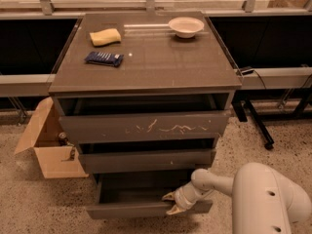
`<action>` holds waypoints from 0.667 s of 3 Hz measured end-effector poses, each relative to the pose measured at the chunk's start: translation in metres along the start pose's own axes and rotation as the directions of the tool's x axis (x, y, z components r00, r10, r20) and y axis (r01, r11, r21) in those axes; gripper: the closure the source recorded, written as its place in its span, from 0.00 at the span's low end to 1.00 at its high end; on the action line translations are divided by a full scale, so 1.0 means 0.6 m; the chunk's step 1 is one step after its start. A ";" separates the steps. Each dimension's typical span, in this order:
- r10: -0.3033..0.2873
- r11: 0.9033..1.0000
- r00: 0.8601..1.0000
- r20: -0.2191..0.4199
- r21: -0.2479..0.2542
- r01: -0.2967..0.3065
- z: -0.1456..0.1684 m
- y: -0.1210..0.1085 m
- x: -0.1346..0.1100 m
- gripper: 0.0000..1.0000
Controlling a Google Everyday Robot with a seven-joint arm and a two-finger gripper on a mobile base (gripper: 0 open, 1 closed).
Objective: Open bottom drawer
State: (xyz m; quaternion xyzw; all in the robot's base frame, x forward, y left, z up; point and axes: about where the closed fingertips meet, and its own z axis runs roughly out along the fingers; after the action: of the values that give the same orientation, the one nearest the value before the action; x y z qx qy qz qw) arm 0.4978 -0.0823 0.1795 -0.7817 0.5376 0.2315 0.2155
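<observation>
Cardboard box (48,155): brown, flaps open, standing on the speckled floor just left of the cabinet and apart from the drawers.

Tabletop (161,69): the flat grey-brown top of the cabinet. It carries a yellow sponge (105,36), a dark blue packet (103,58) and a round white bowl (185,27), and none of them bears on the move.

Upper fronts: the scratched grey-brown top drawer front (144,126) and the plain middle drawer front (146,160) both sit above the work.

Bottom drawer (126,210): the lowest, slim, dark grey-brown flat front stands partly out from the cabinet, with dark cavity showing behind it. Its long axis runs left to right.

Claw (170,204): the pale-tipped two-finger claw is at the right part of that front's top edge. Its tips are still parted and closing on the panel, one in the cavity and one on the outer face, so it is not yet clamped on the front.

Deciding relation: most of the front lies left of the claw, so the hold will be off-centre. The pull likely has to run straight out, square to the long axis, or the drawer may skew.

Arm (263,199): white and rounded, reaching in from the lower right.
</observation>
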 end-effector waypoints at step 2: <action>-0.035 0.999 0.999 0.023 0.000 0.035 -0.020 0.024 -0.048 1.00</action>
State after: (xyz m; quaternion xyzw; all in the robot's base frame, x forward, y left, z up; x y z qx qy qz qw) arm 0.4769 -0.0727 0.2051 -0.7884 0.5210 0.2369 0.2253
